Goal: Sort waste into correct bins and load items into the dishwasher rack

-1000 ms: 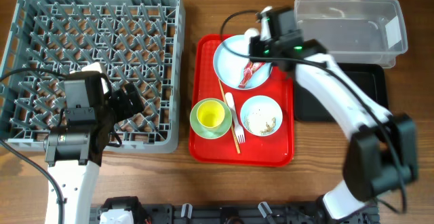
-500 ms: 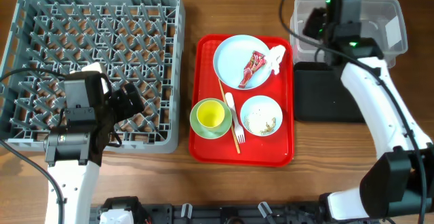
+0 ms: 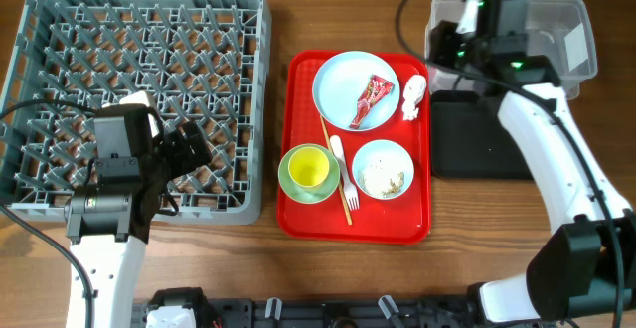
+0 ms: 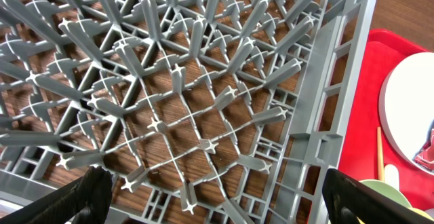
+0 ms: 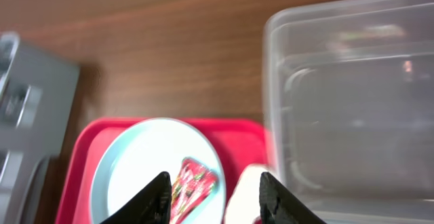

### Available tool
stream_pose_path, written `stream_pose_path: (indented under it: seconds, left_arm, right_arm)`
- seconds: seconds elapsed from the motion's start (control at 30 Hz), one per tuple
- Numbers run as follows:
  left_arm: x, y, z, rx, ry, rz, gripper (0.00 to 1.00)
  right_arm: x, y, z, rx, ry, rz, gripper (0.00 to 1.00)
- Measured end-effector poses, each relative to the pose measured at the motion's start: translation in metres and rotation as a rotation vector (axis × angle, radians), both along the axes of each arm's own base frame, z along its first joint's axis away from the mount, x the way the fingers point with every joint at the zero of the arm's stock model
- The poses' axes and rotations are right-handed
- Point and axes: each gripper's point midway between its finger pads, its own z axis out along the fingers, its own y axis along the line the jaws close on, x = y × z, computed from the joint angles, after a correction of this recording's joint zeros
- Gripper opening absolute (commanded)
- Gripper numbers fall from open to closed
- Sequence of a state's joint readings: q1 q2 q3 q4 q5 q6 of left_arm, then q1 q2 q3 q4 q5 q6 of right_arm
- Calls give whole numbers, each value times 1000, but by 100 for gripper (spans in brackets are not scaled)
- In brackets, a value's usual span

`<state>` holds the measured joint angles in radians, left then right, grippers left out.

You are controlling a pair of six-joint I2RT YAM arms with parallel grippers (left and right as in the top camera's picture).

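In the overhead view, the right arm was reached over the black tray (image 3: pixel 497 154), with the right gripper (image 3: pixel 449 48) held at the left end of the clear tub (image 3: pixel 527 30). The left gripper (image 3: pixel 189 149) was held over the rack (image 3: pixel 60 30). The tissue (image 3: pixel 412 96) lay on the red tray (image 3: pixel 397 224), just beside the plate (image 3: pixel 338 84) on which the wrapper (image 3: pixel 373 99) rested.

In the left wrist view, the left fingers (image 4: pixel 88 197) were spread wide over the pegs, with nothing gripped.

In the right wrist view, the right fingers (image 5: pixel 157 198) were parted and empty above the wrapper and tissue.
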<state>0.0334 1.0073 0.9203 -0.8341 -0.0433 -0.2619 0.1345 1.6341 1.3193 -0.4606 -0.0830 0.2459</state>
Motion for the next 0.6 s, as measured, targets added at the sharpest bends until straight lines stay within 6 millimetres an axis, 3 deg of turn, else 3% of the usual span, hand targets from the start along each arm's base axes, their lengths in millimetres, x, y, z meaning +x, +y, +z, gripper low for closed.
stream_pose_path:
  seconds: [0.1, 0.23, 0.33, 0.6]
  left_arm:
    - [0, 0, 0, 0, 0, 0, 100]
    - [0, 0, 0, 0, 0, 0, 100]
    - [0, 0, 0, 0, 0, 0, 100]
    - [0, 0, 0, 0, 0, 0, 100]
  right_arm:
    - [-7, 21, -12, -25, 35, 49, 43]
    - [-10, 37, -48, -64, 122, 70, 39]
    - [-13, 34, -80, -84, 208, 27, 38]
    - [-20, 25, -133, -94, 349, -72, 38]
